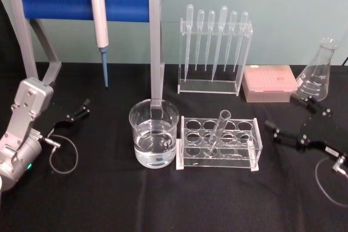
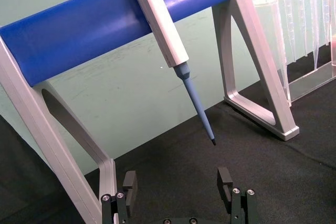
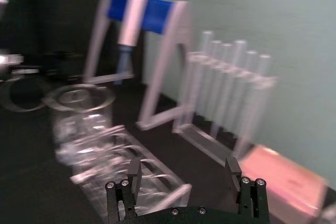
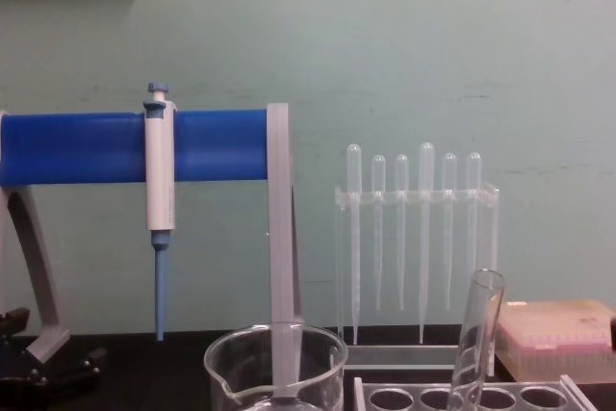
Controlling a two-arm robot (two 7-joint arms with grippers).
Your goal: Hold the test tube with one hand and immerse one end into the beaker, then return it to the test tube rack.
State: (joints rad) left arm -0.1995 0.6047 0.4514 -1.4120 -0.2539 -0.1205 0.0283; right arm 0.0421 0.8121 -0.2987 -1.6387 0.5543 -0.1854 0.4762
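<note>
The test tube (image 1: 219, 131) leans in a clear rack (image 1: 218, 144) at the table's middle, open end up; its upper part rises in the chest view (image 4: 476, 334). Just left of the rack stands the beaker (image 1: 154, 133), partly filled with clear liquid, also seen low in the chest view (image 4: 274, 369) and in the right wrist view (image 3: 81, 113). My right gripper (image 1: 281, 112) hangs open to the right of the rack, fingers pointing toward it, nothing between them (image 3: 184, 171). My left gripper (image 1: 78, 111) rests open at the far left, also holding nothing (image 2: 177, 183).
A grey stand with a blue bar (image 1: 81, 1) holds a white-and-blue pipettor (image 1: 99, 23) at the back left. A clear holder of thin pipettes (image 1: 215, 47), a pink tip box (image 1: 269, 82) and a conical flask (image 1: 317, 71) line the back right. Black cloth covers the table.
</note>
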